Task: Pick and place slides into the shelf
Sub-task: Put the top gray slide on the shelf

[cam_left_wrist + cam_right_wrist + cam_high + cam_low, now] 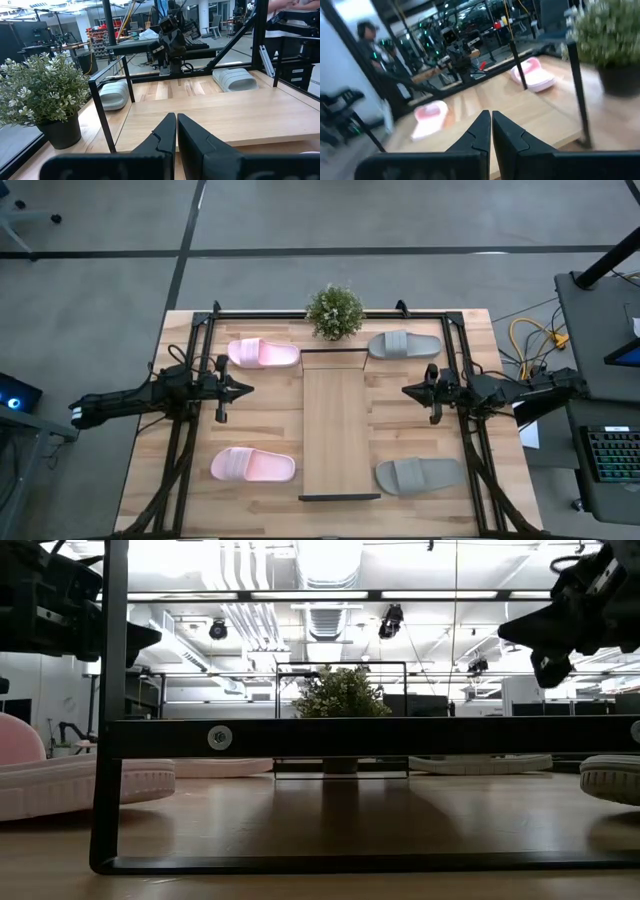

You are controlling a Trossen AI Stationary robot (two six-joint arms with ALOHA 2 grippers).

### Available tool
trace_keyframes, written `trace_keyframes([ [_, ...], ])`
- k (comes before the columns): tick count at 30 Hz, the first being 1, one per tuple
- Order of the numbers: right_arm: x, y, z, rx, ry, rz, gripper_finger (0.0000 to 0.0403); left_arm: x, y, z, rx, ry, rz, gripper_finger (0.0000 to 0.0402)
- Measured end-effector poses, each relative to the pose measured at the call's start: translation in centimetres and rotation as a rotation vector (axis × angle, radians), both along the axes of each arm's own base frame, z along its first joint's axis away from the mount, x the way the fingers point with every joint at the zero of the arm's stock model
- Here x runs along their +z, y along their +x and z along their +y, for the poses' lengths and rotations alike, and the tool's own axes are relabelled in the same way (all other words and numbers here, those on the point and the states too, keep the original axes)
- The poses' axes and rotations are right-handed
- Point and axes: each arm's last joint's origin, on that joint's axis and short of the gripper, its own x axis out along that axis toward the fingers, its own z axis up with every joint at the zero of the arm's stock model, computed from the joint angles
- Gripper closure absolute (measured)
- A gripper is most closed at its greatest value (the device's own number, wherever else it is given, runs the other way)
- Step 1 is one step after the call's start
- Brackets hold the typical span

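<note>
Both grippers hover empty over the table with fingers pressed together: the left gripper point(246, 389) sits just left of the shelf point(337, 430), with one pale pink slide point(263, 353) beside it toward the far edge and the other pink slide point(252, 465) toward the near edge. Between the arms, the shelf's long wooden board lies bare, a small potted plant point(334, 312) standing at its far end. On the right, the right gripper point(408, 391) mirrors the left, pointing at the shelf, with one grey slide point(404, 345) beyond it and the other grey slide point(419, 475) nearer the front edge.
</note>
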Motion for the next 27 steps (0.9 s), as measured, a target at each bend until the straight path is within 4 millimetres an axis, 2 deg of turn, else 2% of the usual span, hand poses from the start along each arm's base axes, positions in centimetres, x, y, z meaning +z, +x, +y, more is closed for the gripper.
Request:
trace_keyframes([
  [13,0.29,0.0,-0.01,-0.001,0.693,-0.117,0.0394,0.0,0.0,0.04,0.016,0.002,0.0,0.0402],
  [27,0.72,-0.02,0.0,0.02,0.862,-0.177,0.0394,0.03,-0.01,0.17,0.06,0.005,-0.002,0.0402],
])
